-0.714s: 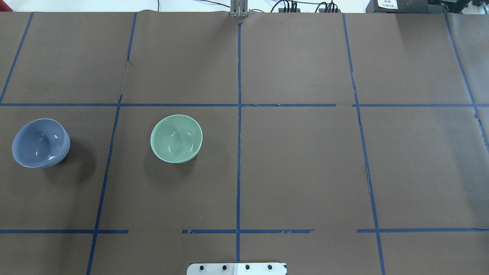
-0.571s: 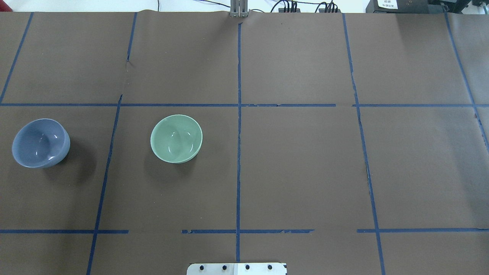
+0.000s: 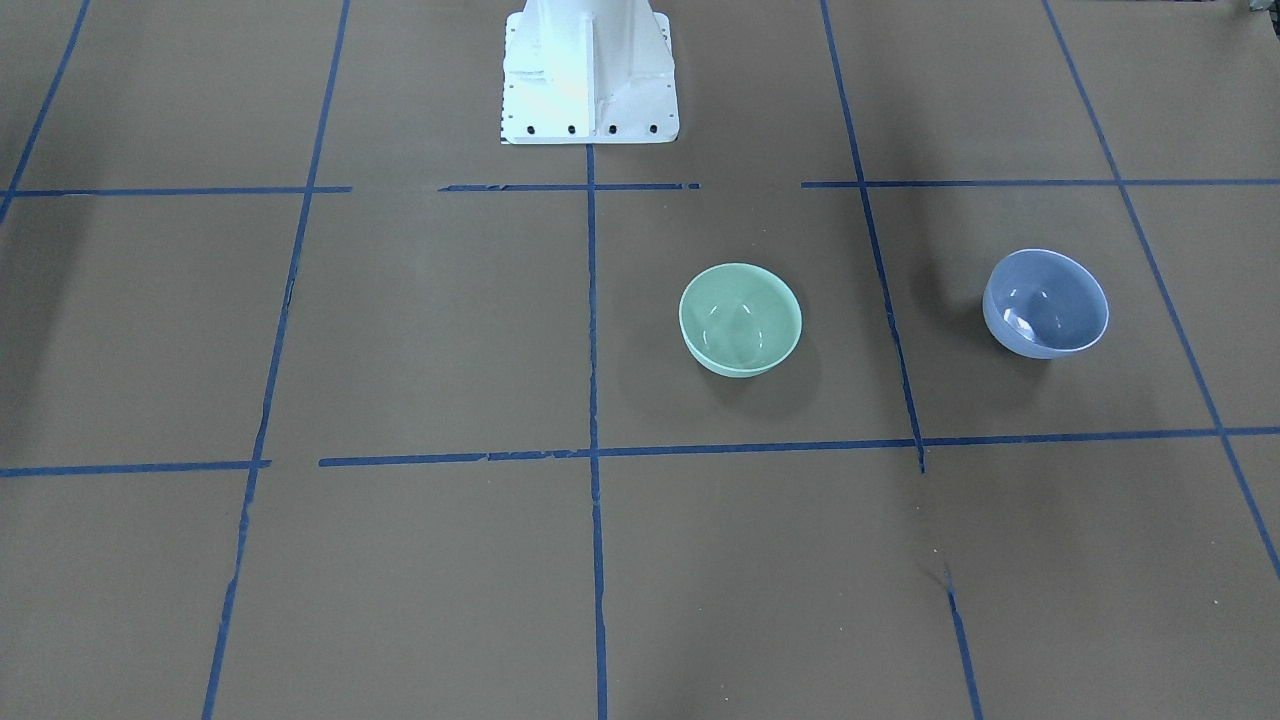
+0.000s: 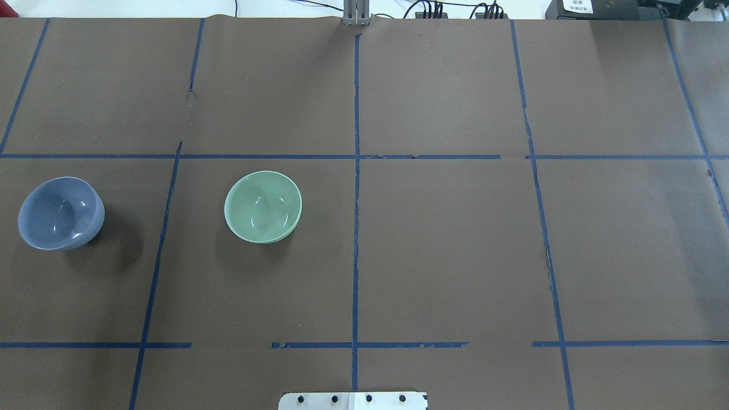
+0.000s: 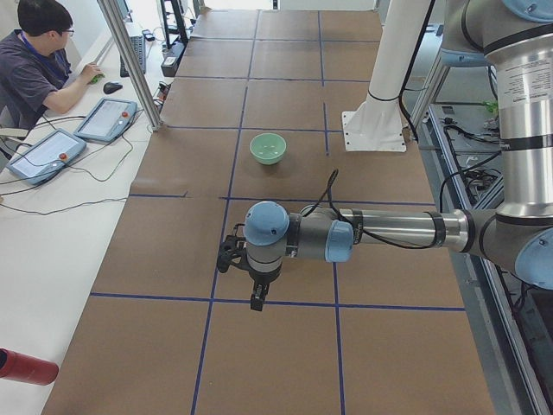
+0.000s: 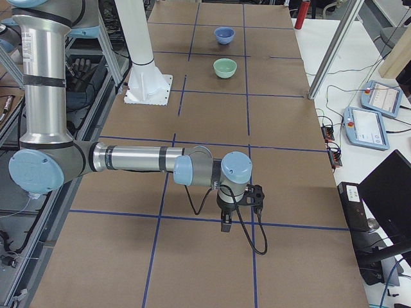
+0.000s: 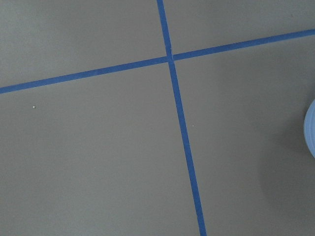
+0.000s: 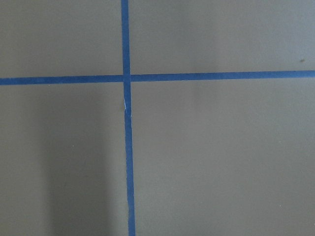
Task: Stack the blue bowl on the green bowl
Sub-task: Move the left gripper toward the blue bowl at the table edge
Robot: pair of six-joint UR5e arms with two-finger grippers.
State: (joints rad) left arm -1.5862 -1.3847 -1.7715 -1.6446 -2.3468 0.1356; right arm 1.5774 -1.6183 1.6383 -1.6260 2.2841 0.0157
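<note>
The blue bowl (image 4: 61, 213) stands upright and empty at the table's left side; it also shows in the front view (image 3: 1046, 303), the right side view (image 6: 224, 34), and as a sliver at the left wrist view's right edge (image 7: 311, 129). The green bowl (image 4: 262, 206) stands upright and empty to its right, apart from it, and shows in the other views (image 3: 740, 318) (image 5: 268, 148) (image 6: 225, 67). My left gripper (image 5: 257, 299) hangs above the table near the blue bowl's place; I cannot tell whether it is open. My right gripper (image 6: 226, 223) hangs far from both bowls; I cannot tell its state.
The white robot pedestal (image 3: 588, 70) stands at the table's middle edge. Blue tape lines (image 4: 356, 188) grid the brown table cover. An operator (image 5: 34, 60) sits beside teach pendants (image 5: 104, 118). A red bottle (image 5: 24, 367) lies off the table's near corner.
</note>
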